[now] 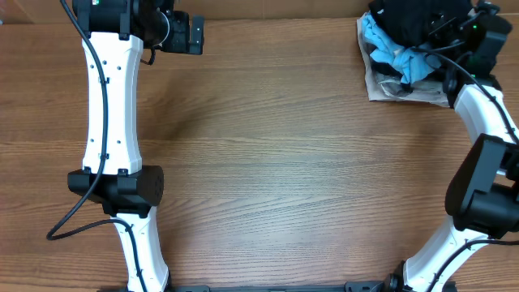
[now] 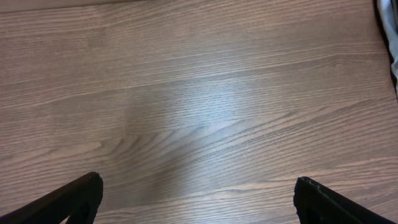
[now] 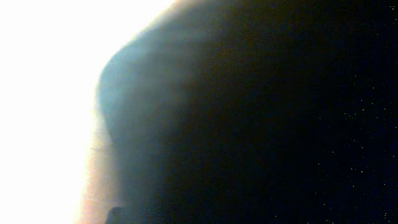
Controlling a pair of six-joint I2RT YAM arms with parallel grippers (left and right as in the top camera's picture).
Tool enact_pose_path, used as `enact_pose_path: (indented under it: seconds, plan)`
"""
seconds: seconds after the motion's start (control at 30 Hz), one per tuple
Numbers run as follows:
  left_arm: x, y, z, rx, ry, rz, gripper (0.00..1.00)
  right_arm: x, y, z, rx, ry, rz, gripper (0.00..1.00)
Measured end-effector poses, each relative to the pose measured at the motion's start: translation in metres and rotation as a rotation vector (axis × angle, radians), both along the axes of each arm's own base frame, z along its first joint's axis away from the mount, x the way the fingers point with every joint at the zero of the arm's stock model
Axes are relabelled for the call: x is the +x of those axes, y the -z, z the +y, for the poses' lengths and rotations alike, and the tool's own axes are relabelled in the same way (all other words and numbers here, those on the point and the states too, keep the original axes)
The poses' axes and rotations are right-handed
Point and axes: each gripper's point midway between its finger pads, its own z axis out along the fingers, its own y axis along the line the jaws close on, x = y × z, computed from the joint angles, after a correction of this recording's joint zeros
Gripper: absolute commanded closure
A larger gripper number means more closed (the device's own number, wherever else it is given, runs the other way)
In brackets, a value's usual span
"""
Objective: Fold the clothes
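The black shirt (image 1: 412,18) lies crumpled on top of a pile of clothes at the table's far right corner. My right gripper (image 1: 444,29) is pushed into the black fabric, and its fingers are hidden there. The right wrist view shows mostly dark, blurred cloth (image 3: 261,118) pressed against the camera. My left gripper (image 1: 191,34) is at the far left of the table, far from the pile. In the left wrist view it is open (image 2: 198,190) and empty over bare wood.
A light blue tee (image 1: 399,50) lies under the black shirt. A beige garment (image 1: 383,83) lies under both. An edge of the pile shows at the right border of the left wrist view (image 2: 392,37). The wooden table (image 1: 276,162) spreads between the arms.
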Motion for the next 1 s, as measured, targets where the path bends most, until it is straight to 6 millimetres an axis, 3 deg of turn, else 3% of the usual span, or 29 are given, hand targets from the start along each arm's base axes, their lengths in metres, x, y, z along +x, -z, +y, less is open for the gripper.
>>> enact_pose_path:
  seconds: [0.03,0.07,0.23,0.4,0.5,0.63,0.87,1.0]
  plan:
    - [0.0,0.0,0.0,0.0,0.0,-0.002,0.0,-0.001,-0.003,-0.001,0.003,-0.008,-0.008,0.15]
    - [0.001,-0.001,0.0,0.0,0.0,-0.006,0.0,-0.003,-0.007,-0.001,0.008,-0.022,-0.014,0.0]
    - [0.003,-0.001,0.001,0.007,-0.005,-0.012,0.0,-0.026,-0.026,0.003,0.014,-0.043,0.046,0.0]
    - [0.003,-0.001,0.002,0.012,-0.008,-0.012,0.0,-0.071,-0.083,0.009,-0.053,-0.012,0.065,0.0]
    - [0.003,-0.001,0.003,0.013,-0.008,-0.012,0.0,-0.11,-0.123,0.017,-0.13,-0.004,0.061,0.0]
    - [0.003,-0.001,0.003,0.015,-0.01,-0.013,0.0,-0.151,-0.15,0.023,-0.21,0.012,0.079,0.0]
    - [0.003,-0.001,0.003,0.015,-0.01,-0.013,0.0,-0.192,-0.142,0.032,-0.291,-0.017,0.184,0.0]
    - [0.003,-0.001,0.003,0.015,-0.01,-0.013,0.0,-0.213,-0.132,0.05,-0.274,-0.099,0.245,0.0]
